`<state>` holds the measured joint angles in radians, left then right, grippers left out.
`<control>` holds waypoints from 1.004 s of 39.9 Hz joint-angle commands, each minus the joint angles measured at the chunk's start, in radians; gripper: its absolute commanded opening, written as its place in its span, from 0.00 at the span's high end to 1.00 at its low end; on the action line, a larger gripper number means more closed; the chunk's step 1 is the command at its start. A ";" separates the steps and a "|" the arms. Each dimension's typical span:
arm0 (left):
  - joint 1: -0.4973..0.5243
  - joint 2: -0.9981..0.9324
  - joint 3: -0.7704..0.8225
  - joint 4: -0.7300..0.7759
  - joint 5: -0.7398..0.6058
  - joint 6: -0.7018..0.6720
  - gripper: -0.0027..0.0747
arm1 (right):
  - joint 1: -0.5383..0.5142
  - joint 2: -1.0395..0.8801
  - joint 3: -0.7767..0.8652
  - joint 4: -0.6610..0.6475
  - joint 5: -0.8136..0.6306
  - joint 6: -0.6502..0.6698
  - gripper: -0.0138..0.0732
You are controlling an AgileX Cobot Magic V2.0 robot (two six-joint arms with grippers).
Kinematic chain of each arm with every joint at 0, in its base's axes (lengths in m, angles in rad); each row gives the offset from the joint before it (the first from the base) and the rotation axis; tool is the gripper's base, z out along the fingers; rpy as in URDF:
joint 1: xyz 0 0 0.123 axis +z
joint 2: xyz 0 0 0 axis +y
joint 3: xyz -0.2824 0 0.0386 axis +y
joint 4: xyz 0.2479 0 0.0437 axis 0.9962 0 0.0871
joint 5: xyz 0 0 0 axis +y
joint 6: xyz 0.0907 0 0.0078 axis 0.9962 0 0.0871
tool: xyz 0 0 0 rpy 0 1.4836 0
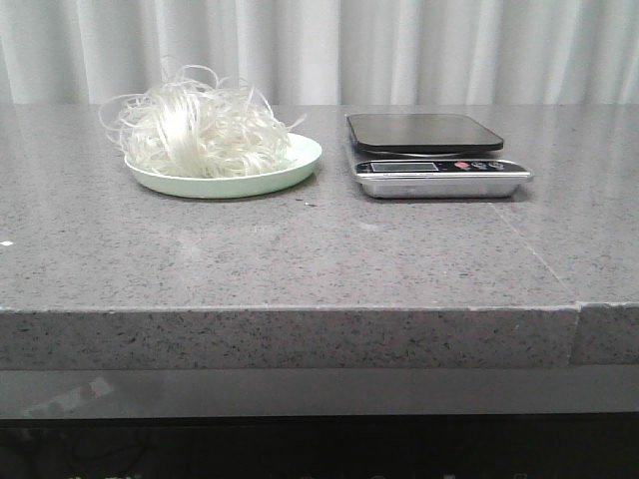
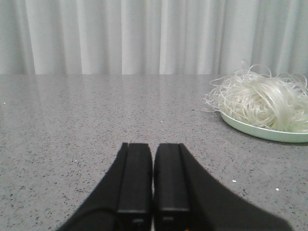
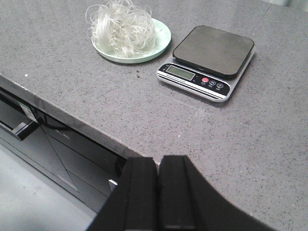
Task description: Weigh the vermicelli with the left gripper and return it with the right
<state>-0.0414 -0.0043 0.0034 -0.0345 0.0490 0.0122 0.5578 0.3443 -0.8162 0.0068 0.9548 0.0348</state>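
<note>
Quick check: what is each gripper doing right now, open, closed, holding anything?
Left gripper: closed, holding nothing.
Right gripper: closed, holding nothing.

The front view looks level and low across the surface (image 1: 300, 259) toward curtains (image 1: 399, 50). The left wrist view skims it; the right looks down from off its edge. All share the plate (image 1: 300, 160).

I see the noodles (image 1: 195, 128) heaped on a plate (image 1: 300, 160) toward the back left of the counter (image 1: 300, 259). The scale (image 1: 436, 155) sits just to the plate's right, near the back edge too, its display facing the front edge. A wide stretch of counter lies between both items and the front edge.
</note>
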 commanded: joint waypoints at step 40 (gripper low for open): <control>0.003 -0.024 0.039 -0.011 -0.082 -0.002 0.76 | -0.503 -0.371 0.795 0.049 -0.978 -0.009 0.66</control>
<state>-0.0386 -0.0043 0.0034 -0.0361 0.0485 0.0122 0.0631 -0.0111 -0.0405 0.0433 0.1265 0.0348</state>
